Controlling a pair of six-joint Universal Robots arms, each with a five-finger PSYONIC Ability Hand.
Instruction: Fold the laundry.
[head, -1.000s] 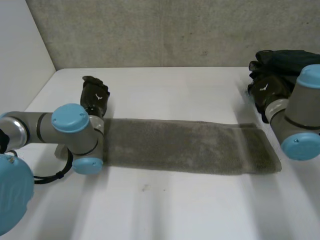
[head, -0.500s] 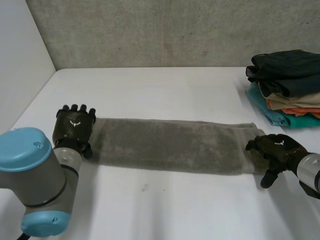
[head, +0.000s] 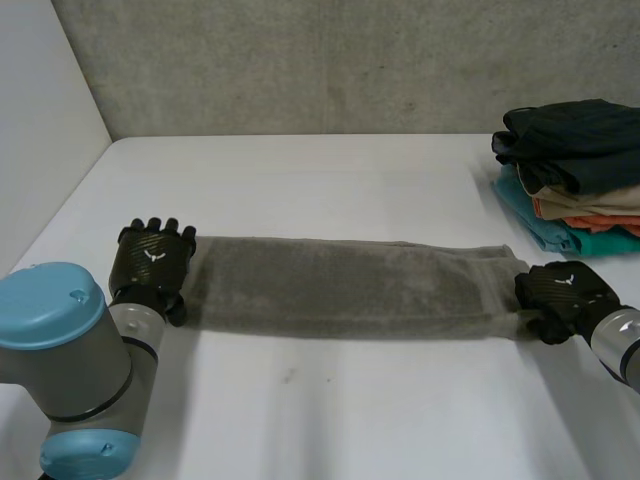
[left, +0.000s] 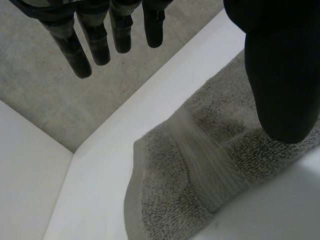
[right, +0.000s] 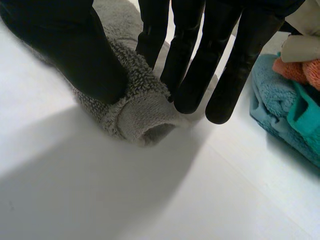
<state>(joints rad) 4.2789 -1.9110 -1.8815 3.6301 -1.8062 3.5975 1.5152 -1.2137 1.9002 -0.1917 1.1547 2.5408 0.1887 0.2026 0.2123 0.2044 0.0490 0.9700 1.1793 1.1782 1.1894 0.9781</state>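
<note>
A grey towel (head: 350, 288), folded into a long strip, lies across the white table (head: 320, 190). My left hand (head: 150, 262) rests at the towel's left end with its fingers straight and spread. In the left wrist view the fingers (left: 100, 35) and thumb hover apart above the towel's end (left: 200, 165) and hold nothing. My right hand (head: 562, 292) is at the towel's right end. In the right wrist view its thumb (right: 65, 45) and fingers (right: 190, 60) pinch the bunched towel end (right: 140, 117) between them.
A stack of folded clothes (head: 575, 175), dark on top with orange and teal below, sits at the table's far right, close behind my right hand; it is the teal and orange pile (right: 292, 105) beside the fingers. A grey wall (head: 300, 60) backs the table.
Both arms came down to the towel's ends. In the last half second my right hand closed its fingers and thumb on the right end, bunching it. The left hand barely shifted.
</note>
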